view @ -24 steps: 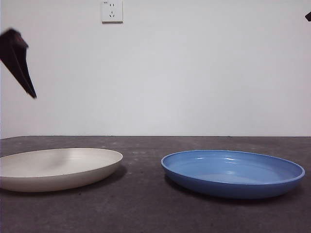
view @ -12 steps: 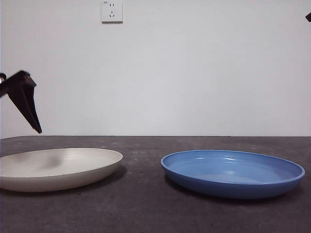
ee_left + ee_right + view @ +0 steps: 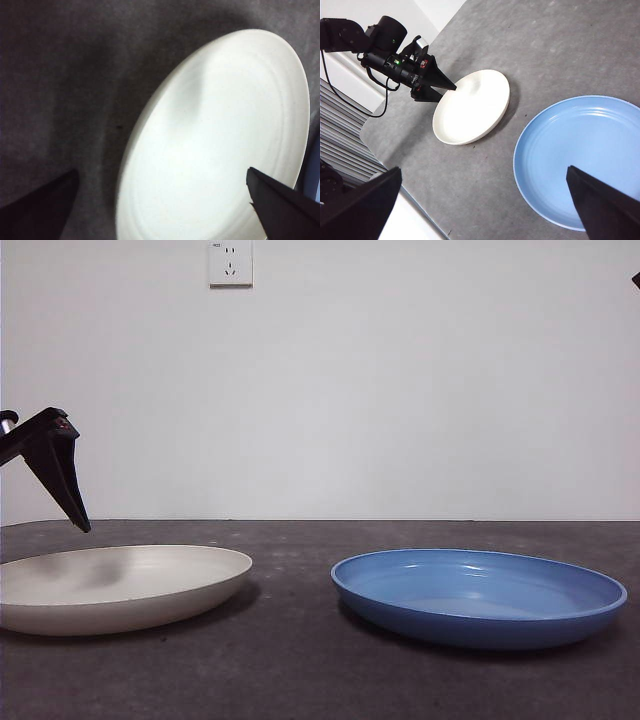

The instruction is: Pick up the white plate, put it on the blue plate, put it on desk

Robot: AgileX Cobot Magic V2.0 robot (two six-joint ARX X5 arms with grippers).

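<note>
The cream-white plate (image 3: 120,585) lies flat on the left of the dark grey desk (image 3: 300,660). The glossy blue plate (image 3: 480,595) lies to its right, apart from it. My left gripper (image 3: 62,470) hangs just above the white plate's far left rim, not touching it. In the left wrist view my left gripper (image 3: 161,171) is open and empty, with the white plate (image 3: 215,145) below it. My right gripper (image 3: 481,170) is open and empty, high above the desk, and looks down on the blue plate (image 3: 585,160), the white plate (image 3: 472,107) and the left gripper (image 3: 440,90).
A white wall with a socket (image 3: 230,262) stands behind the desk. The right arm shows only as a black tip (image 3: 634,280) at the top right corner. The desk's edge (image 3: 395,165) runs near the white plate's outer side.
My left gripper has come down from high at the left to just above the white plate's rim. Both plates and the right arm have not moved.
</note>
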